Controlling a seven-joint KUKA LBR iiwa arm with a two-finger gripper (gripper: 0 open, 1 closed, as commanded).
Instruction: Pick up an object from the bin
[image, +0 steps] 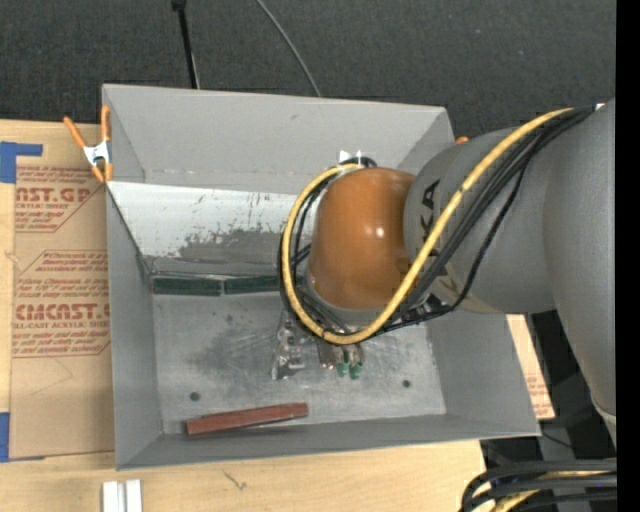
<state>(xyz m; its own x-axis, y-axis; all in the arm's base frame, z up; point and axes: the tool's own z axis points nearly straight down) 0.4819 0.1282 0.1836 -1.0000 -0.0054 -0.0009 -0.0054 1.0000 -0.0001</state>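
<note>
Reddish-brown flat bar (246, 419) in scuffed grey metal bin (200, 345), jaws nearby, spread unclear

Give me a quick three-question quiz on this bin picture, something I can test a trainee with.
1. True or false: the reddish-brown bar lies flat on the floor of the bin, near the wall at the bottom of the view.
2. Where is the gripper relative to that bar? A) resting on it; B) over the middle of the floor, apart from the bar; C) outside the bin.
3. Fill in: the dark green strip lies at the foot of the wall at the ____ of the view.

Key: 1 true. 2 B. 3 top.
</note>
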